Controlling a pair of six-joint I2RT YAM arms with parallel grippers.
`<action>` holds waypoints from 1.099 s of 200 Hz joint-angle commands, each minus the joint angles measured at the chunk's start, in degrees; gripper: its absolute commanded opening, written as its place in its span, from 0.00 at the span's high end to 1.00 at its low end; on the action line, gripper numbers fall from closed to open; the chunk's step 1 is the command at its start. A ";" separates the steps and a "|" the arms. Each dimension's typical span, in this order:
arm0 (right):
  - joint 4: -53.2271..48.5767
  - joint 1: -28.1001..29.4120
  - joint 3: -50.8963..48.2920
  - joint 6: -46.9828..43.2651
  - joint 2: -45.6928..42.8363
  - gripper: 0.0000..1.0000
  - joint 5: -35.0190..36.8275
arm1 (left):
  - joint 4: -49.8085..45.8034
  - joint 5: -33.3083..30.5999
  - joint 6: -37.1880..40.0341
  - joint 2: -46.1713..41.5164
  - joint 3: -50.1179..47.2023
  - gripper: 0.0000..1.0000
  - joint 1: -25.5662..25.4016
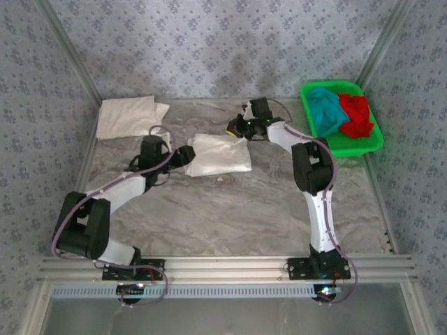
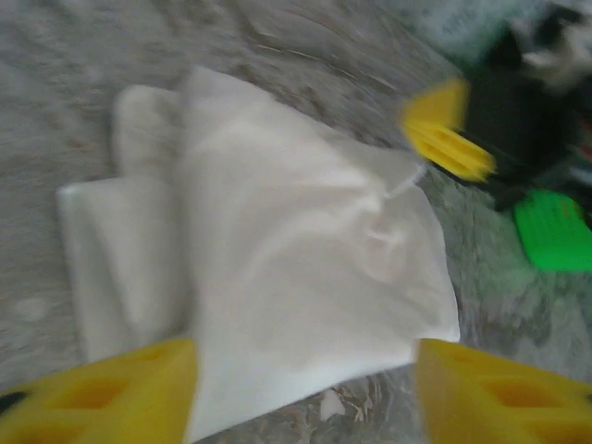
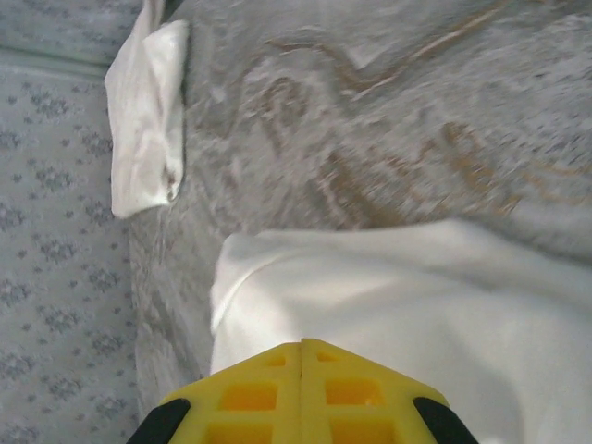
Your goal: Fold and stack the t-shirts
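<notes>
A folded white t-shirt point(image 1: 218, 155) lies mid-table, seen close in the left wrist view point(image 2: 296, 268) and in the right wrist view point(image 3: 416, 305). My left gripper point(image 1: 183, 155) is at its left edge, open, with its yellow fingers either side of the cloth's near edge point(image 2: 305, 388). My right gripper point(image 1: 237, 128) hovers at the shirt's far right corner, its fingers pressed shut point(image 3: 302, 347) with no cloth visible between them. A second folded white t-shirt point(image 1: 129, 115) rests at the back left point(image 3: 143, 120). The teal t-shirt point(image 1: 325, 110) and red t-shirt point(image 1: 357, 115) lie crumpled in the basket.
The green plastic basket point(image 1: 370, 145) stands at the back right corner. Patterned walls enclose the table on three sides. Bare marbled tabletop point(image 1: 230, 209) stretches between the centre shirt and the arm bases.
</notes>
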 commanded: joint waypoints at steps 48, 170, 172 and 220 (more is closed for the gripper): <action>-6.78 6.18 -17.01 -14.65 -15.19 1.00 10.54 | -2.05 6.90 -1.49 2.69 1.00 0.02 7.09; 2.20 0.06 -20.80 -5.67 -2.64 1.00 2.82 | -1.56 11.52 -3.23 18.99 6.88 0.02 2.24; 2.28 0.01 -20.94 -5.66 -2.60 1.00 2.87 | -1.57 11.57 -3.27 19.29 7.07 0.02 2.01; 2.47 -0.31 -20.92 -5.39 -1.73 1.00 1.78 | 0.54 11.15 -4.80 22.57 9.17 0.04 -0.83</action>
